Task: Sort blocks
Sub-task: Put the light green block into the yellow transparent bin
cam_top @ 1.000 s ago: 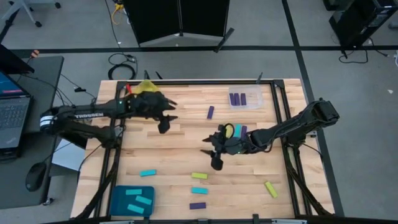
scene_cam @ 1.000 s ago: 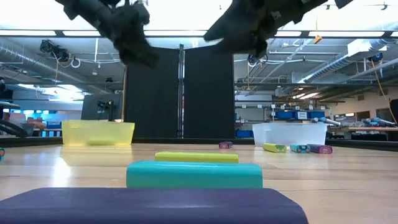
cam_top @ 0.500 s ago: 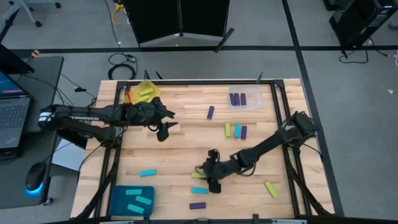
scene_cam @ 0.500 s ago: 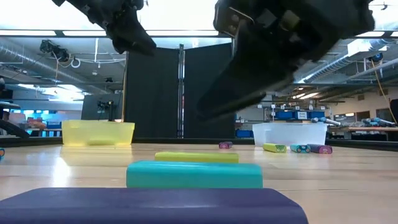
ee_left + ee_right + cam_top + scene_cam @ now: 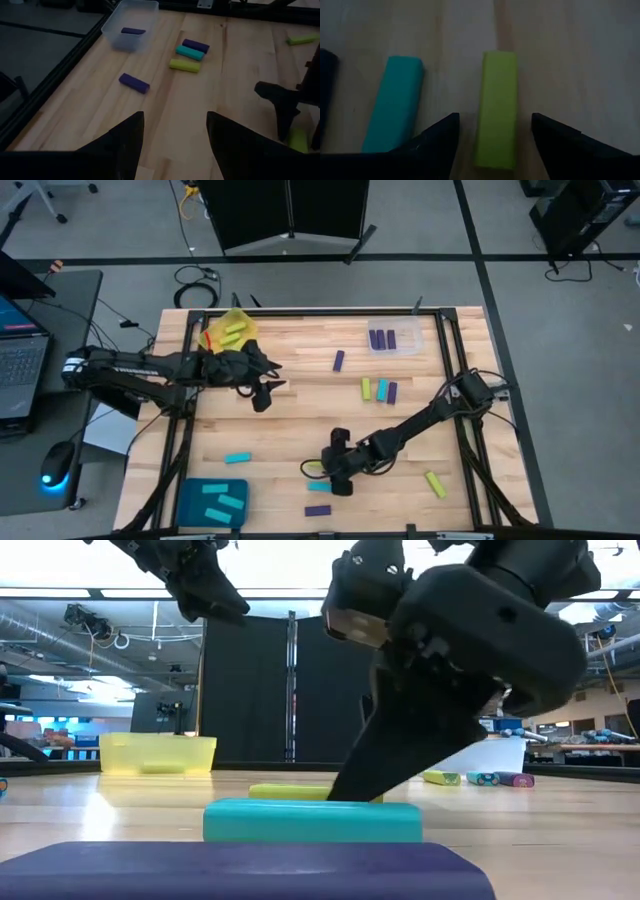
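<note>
My right gripper (image 5: 318, 470) is open and low over the table's near middle. In the right wrist view its fingers (image 5: 436, 142) stand on either side of a yellow-green block (image 5: 496, 107) with a gap on each side. A cyan block (image 5: 393, 100) lies flat beside that block. In the low view the right gripper (image 5: 350, 780) reaches down behind the cyan block (image 5: 312, 820). My left gripper (image 5: 265, 385) is open and raised near the yellow tray (image 5: 228, 330). Other blocks lie flat: a cyan one (image 5: 238, 458), a purple one (image 5: 318, 510), a yellow-green one (image 5: 436, 484).
A clear tray (image 5: 392, 338) at the far right holds purple blocks. A teal tray (image 5: 212, 502) at the near left corner holds cyan blocks. Three blocks (image 5: 378, 390) lie side by side right of centre, and a lone purple block (image 5: 338, 360) sits farther back.
My right gripper has swung from the table's middle toward the near edge, and has come down until its open fingers straddle the yellow-green block. My left gripper has shifted slightly toward the near edge, uncovering the yellow tray.
</note>
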You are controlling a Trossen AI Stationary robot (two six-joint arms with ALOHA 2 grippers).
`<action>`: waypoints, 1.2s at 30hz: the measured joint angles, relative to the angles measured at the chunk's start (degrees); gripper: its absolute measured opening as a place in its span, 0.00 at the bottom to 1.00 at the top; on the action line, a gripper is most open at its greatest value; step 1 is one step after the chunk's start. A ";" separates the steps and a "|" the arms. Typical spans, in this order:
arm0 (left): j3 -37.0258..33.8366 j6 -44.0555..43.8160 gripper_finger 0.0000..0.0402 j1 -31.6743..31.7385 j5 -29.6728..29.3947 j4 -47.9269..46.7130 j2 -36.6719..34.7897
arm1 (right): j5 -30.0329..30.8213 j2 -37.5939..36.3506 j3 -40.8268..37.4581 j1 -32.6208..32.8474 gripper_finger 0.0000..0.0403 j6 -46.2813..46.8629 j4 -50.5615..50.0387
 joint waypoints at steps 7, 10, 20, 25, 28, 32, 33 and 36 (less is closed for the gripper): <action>0.00 -0.06 0.55 -0.32 -0.42 0.00 0.00 | -0.15 1.19 0.32 -0.55 0.53 3.46 -1.63; 0.00 -0.10 0.55 -0.32 -0.54 0.12 0.00 | -0.19 1.20 0.31 -0.62 0.43 3.46 -2.35; 0.00 -1.28 0.55 -0.32 0.52 0.39 -3.97 | -0.78 1.28 0.23 -1.60 0.30 1.38 -3.97; 0.00 -1.28 0.55 -0.32 0.78 0.13 -10.68 | -0.31 -0.50 -0.22 -3.01 0.30 -4.11 -2.19; 0.00 -1.26 0.55 -0.32 0.79 -1.13 -14.94 | 2.38 -2.45 -0.47 -5.32 0.30 -8.45 -0.67; 0.00 -1.24 0.55 -0.32 0.42 -4.13 -20.00 | 3.56 -5.35 -0.20 -9.22 0.30 -13.02 3.78; 0.00 -1.22 0.55 -0.32 -0.04 -4.78 -21.14 | 3.16 -5.55 -0.20 -10.30 0.30 -14.01 4.91; 0.00 -1.04 0.55 -0.32 -0.98 -6.63 -24.02 | 1.13 -5.73 0.72 -14.63 0.30 -18.15 8.37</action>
